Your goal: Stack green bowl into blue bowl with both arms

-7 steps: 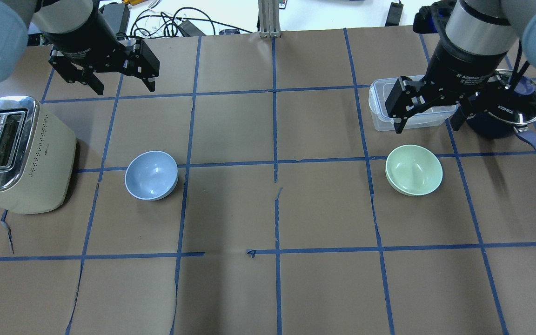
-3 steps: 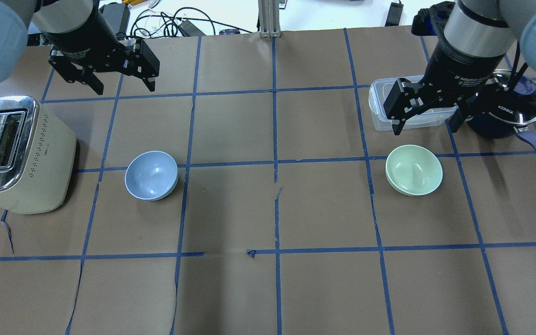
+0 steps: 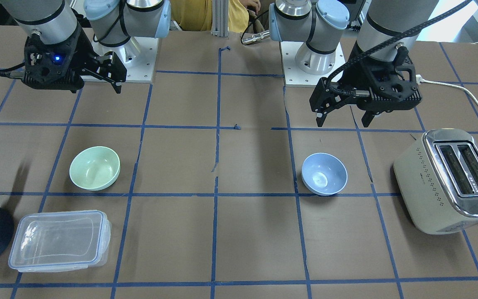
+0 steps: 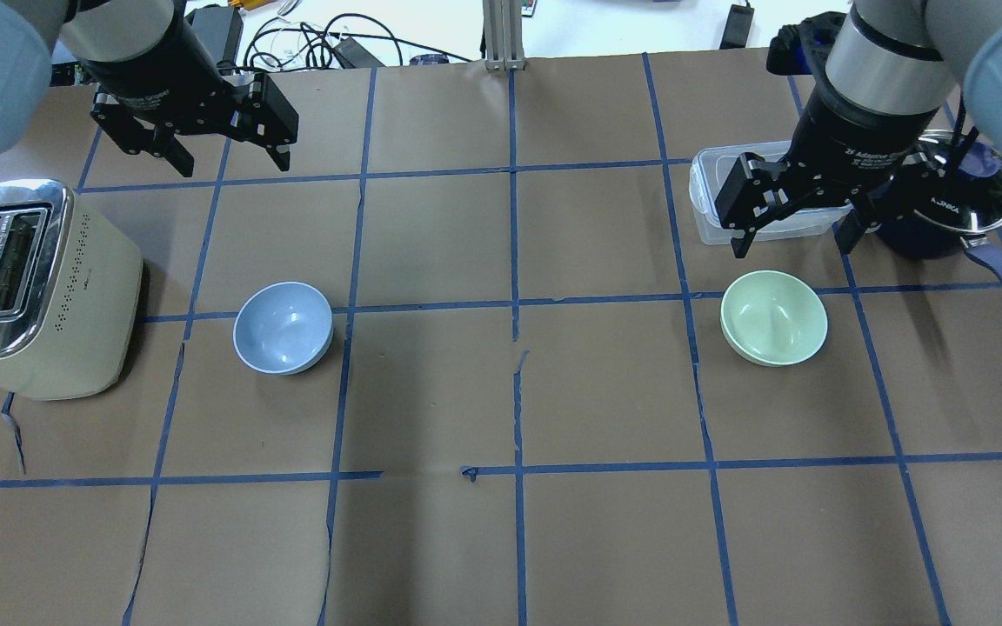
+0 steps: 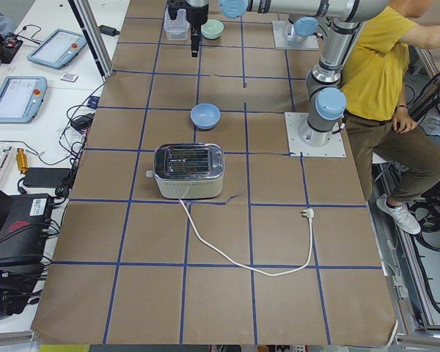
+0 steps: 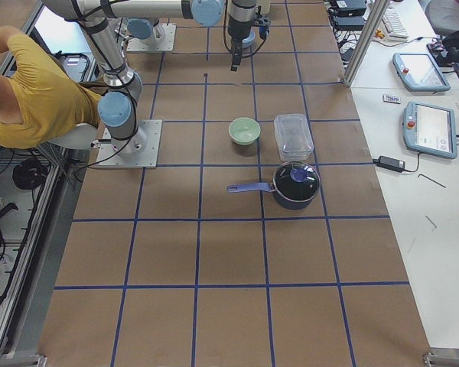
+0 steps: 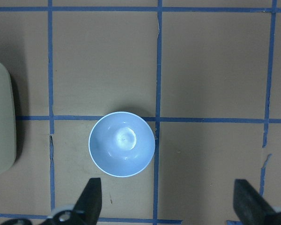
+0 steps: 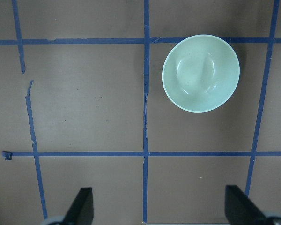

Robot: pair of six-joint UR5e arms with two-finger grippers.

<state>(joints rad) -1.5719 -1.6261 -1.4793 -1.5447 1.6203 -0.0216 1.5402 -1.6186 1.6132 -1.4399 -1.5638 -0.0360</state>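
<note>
The green bowl (image 4: 773,317) sits upright and empty on the table's right half; it also shows in the front view (image 3: 94,167) and the right wrist view (image 8: 201,72). The blue bowl (image 4: 283,328) sits upright and empty on the left half, also in the front view (image 3: 324,173) and the left wrist view (image 7: 122,143). My right gripper (image 4: 791,248) is open and empty, high above the table just beyond the green bowl. My left gripper (image 4: 231,161) is open and empty, high above the table beyond the blue bowl.
A cream toaster (image 4: 31,287) stands left of the blue bowl, its cord trailing off. A clear lidded container (image 3: 58,241) and a dark saucepan with a glass lid (image 4: 971,191) stand beyond the green bowl, partly under my right gripper.
My right gripper has shifted slightly down in the overhead view. The left arm and both bowls have not moved.
</note>
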